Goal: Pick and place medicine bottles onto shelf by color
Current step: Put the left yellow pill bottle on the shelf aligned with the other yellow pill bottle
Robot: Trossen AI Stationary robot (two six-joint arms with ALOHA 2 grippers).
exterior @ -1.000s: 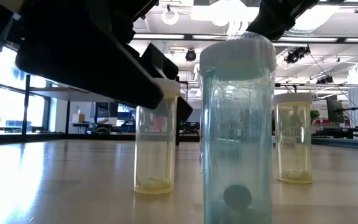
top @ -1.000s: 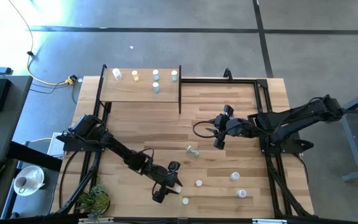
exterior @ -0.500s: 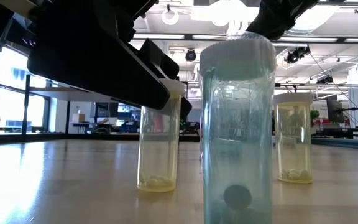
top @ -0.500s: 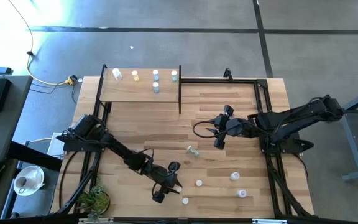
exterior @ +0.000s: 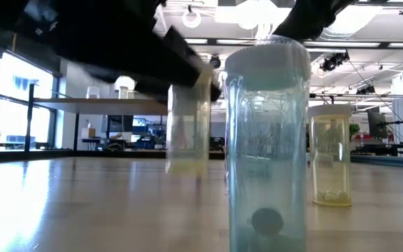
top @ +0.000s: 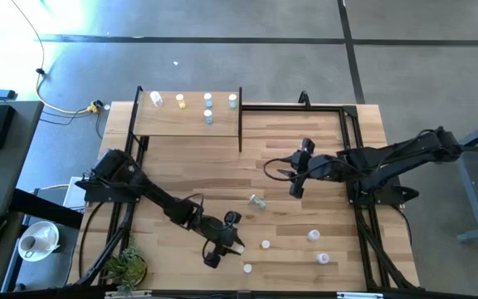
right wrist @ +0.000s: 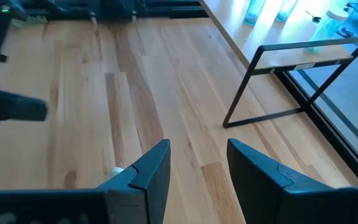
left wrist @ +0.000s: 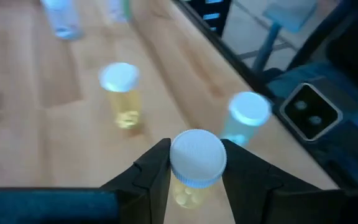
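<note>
The left gripper (left wrist: 194, 171), clamped on a yellow medicine bottle (left wrist: 194, 163) near the table's front edge, should carry it upright to the shelf (top: 168, 121) at the far-left corner, while the right gripper (right wrist: 197, 165) waits apart mid-table.

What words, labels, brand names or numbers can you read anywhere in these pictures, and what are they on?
None can be read.
The yellow bottle held in the left gripper: plain ribbed cap, no label showing.
The blue-tinted bottle close in the low view: no printing visible.
The shelf: a small pale tag shows on its edge in the right wrist view, too small to read.
Monitors in the room behind: too blurred to read.
</note>
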